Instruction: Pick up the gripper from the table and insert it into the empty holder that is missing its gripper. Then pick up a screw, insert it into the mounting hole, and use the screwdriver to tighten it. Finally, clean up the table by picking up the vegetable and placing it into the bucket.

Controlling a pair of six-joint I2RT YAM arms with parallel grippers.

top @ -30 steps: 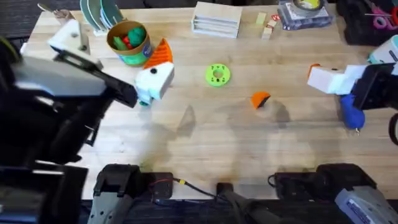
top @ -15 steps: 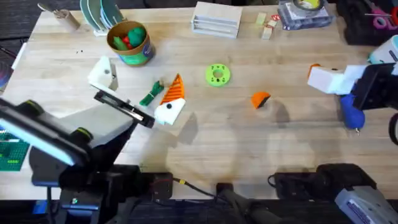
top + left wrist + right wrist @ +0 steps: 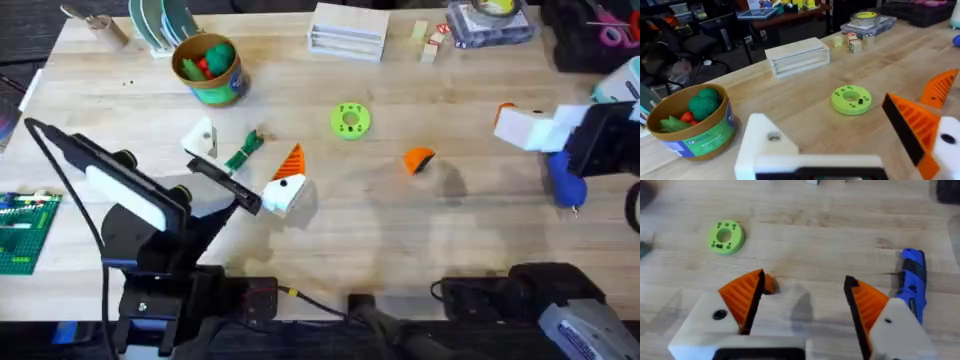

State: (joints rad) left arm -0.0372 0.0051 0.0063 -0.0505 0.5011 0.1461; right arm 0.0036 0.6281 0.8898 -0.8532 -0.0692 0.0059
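Over on the left, the bucket (image 3: 208, 68) stands beyond the left gripper (image 3: 243, 165), toys piled inside. That gripper is spread wide, holding nothing: one side is the bare white holder (image 3: 199, 138), the other carries an orange finger (image 3: 290, 160). The green vegetable (image 3: 243, 150) lies on the table right between them. Past the orange finger sits the green disc (image 3: 349, 120), then the loose orange gripper (image 3: 418, 160). The right gripper (image 3: 802, 297) hangs wide open and empty, the loose piece peeking beside one finger (image 3: 745, 292), the blue screwdriver (image 3: 912, 280) just outside the other.
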